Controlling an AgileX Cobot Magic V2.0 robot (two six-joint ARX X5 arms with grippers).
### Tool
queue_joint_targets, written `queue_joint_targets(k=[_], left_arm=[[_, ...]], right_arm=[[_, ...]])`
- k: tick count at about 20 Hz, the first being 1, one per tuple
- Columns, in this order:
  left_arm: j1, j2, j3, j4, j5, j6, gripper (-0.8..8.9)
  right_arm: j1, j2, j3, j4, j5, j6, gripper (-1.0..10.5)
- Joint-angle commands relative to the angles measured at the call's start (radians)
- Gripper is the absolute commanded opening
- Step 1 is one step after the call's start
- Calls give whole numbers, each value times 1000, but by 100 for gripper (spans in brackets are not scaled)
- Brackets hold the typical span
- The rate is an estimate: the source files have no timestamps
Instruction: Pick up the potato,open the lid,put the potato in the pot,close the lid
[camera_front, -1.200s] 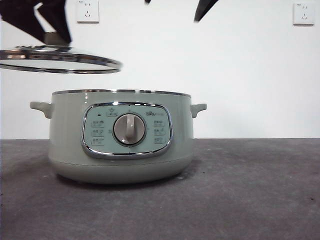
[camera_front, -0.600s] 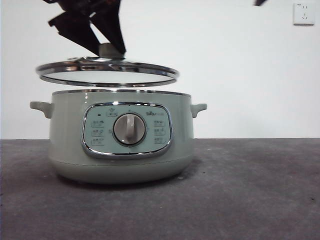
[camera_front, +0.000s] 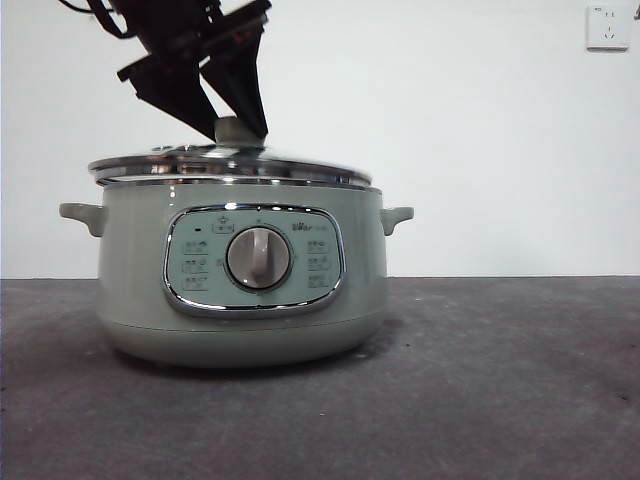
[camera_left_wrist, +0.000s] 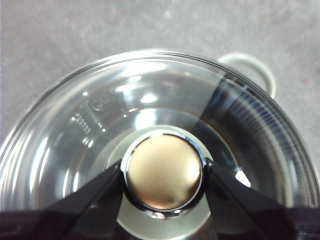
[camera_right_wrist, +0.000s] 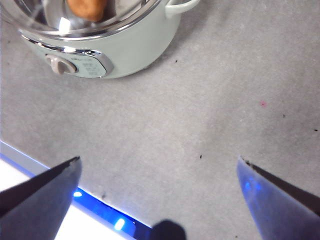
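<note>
The sage-green pot (camera_front: 240, 300) stands left of centre on the grey table, its dial facing me. The glass lid (camera_front: 300, 168) lies level on the pot's chrome rim with no gap showing. My left gripper (camera_front: 237, 125) reaches down from the top left and is shut on the lid's knob (camera_left_wrist: 162, 171), one jaw on each side. Under the glass lid (camera_left_wrist: 100, 130) the inside looks blurred. The potato (camera_right_wrist: 87, 7) shows orange-brown inside the pot (camera_right_wrist: 135, 50), through the lid. My right gripper (camera_right_wrist: 157, 175) hangs open high over bare table, away from the pot.
A white wall with a socket (camera_front: 607, 27) stands behind the table. In the right wrist view the table's edge (camera_right_wrist: 100, 210) carries a strip of blue light. Both pot handles stick out beyond the lid.
The left gripper has carried the lid rightward and down from high at the left onto the pot's rim. The black tip of the other arm has left the top of the front view.
</note>
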Motion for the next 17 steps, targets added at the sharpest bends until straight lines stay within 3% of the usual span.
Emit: queue_joint_targets(k=[1, 17], left_arm=[[-3, 16, 10, 23, 6, -8, -12], [-7, 118, 9, 42, 5, 16, -12]], right_arm=[[0, -4, -13, 8, 4, 22, 724], [0, -4, -13, 23, 16, 23, 724]])
